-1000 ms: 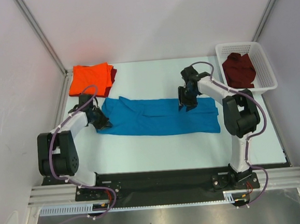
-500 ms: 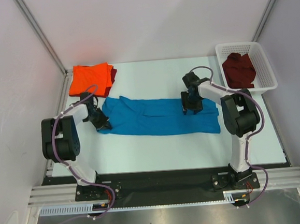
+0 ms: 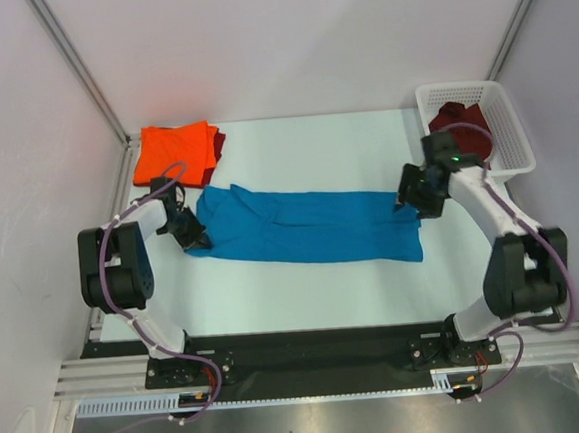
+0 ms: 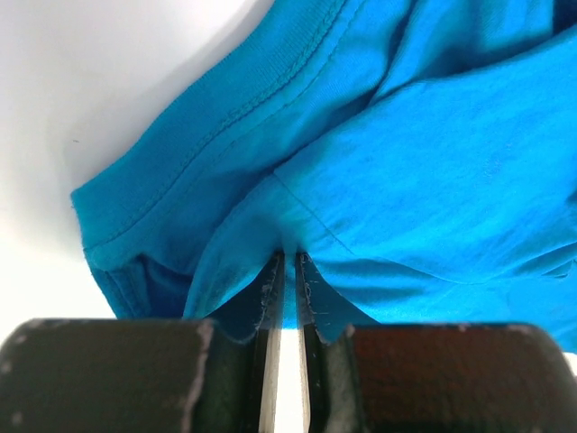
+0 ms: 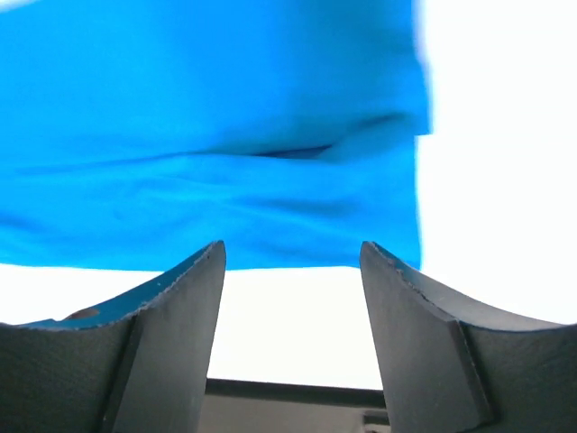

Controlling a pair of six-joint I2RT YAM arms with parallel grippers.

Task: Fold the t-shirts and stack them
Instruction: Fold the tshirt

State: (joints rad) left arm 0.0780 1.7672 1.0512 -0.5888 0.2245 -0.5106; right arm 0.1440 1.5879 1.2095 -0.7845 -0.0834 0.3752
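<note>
A bright blue t-shirt (image 3: 306, 230) lies folded into a long strip across the middle of the table. My left gripper (image 3: 193, 234) is shut on its left end; the left wrist view shows blue cloth (image 4: 379, 162) pinched between the fingertips. My right gripper (image 3: 409, 199) is open and empty at the shirt's right end, and the right wrist view shows the shirt's edge (image 5: 225, 180) just beyond the fingers. An orange t-shirt (image 3: 172, 152) lies folded at the back left on top of a dark maroon one (image 3: 218, 142). Another maroon shirt (image 3: 460, 123) sits in the basket.
The white lattice basket (image 3: 510, 149) stands at the back right, close behind the right arm. Grey walls and metal posts close in the table on the left, back and right. The black base rail runs along the near edge.
My right gripper has let go over the right part of the blue shirt and moved right to its right end. The left gripper has stayed on the left end.
</note>
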